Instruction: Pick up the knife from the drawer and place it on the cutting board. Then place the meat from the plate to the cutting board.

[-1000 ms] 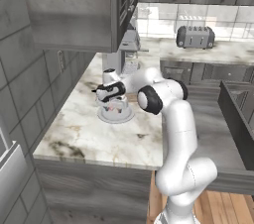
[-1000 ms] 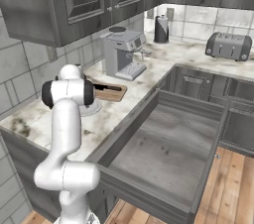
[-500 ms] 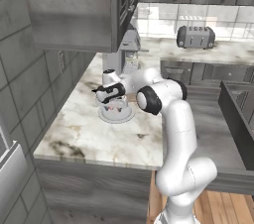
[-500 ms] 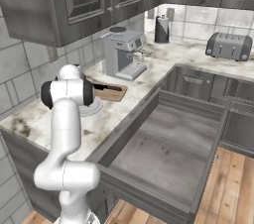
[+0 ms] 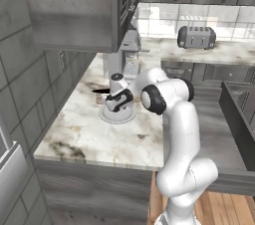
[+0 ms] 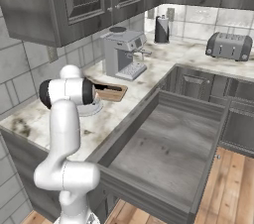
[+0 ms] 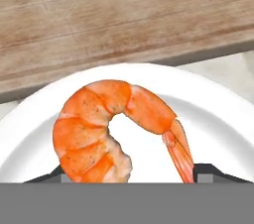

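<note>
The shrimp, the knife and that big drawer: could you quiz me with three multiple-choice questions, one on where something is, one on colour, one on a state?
1. Where does the shrimp lie?
A. on the white plate
B. on the cutting board
C. in the drawer

2. What colour is the shrimp?
A. grey
B. orange-red
C. green

3. How is the drawer?
A. shut
B. pulled open, holding the knife
C. pulled open, nothing visible inside

Answers:
1 A: in the hand view the shrimp rests on the plate, with the cutting board behind it.
2 B: its curled body is orange-red.
3 C: the drawer stands open with a bare floor, and the knife lies on the board.
</note>
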